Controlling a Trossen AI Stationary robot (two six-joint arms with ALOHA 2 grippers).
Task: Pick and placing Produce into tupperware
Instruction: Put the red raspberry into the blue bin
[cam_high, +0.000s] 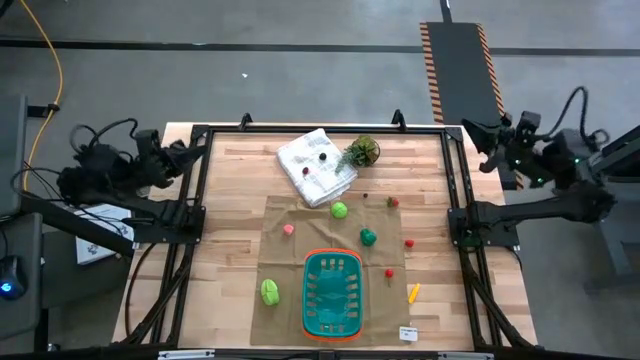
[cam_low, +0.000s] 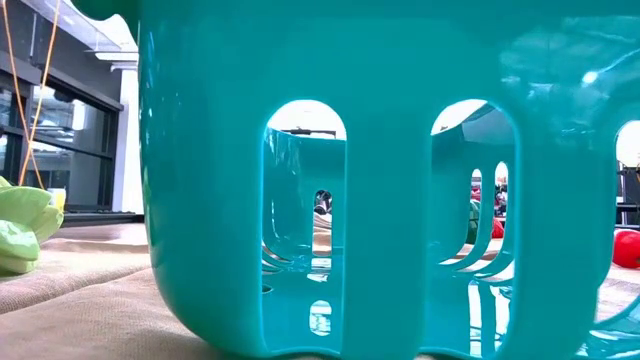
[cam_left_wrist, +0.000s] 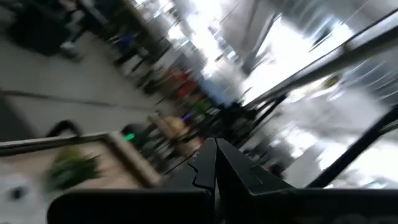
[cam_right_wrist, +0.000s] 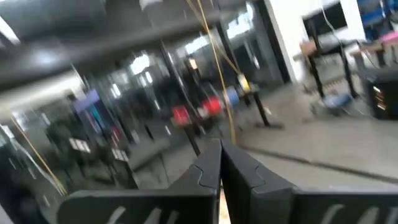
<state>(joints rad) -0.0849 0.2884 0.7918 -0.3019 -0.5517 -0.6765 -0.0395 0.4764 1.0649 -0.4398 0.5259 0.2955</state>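
Observation:
The tupperware, a green slotted basket with an orange rim, stands on a brown cloth near the table's front edge and fills the low view. Produce lies loose on the cloth around it: a light green piece, a round green one, a dark green one, a pink one, small red ones and a yellow-orange piece. My left gripper is shut at the table's far left corner, and my right gripper is shut at the far right corner. Both are raised and hold nothing.
A folded white cloth and a small leafy potted plant sit at the table's far middle. A white label lies at the near right. Black frame rails run along both table sides.

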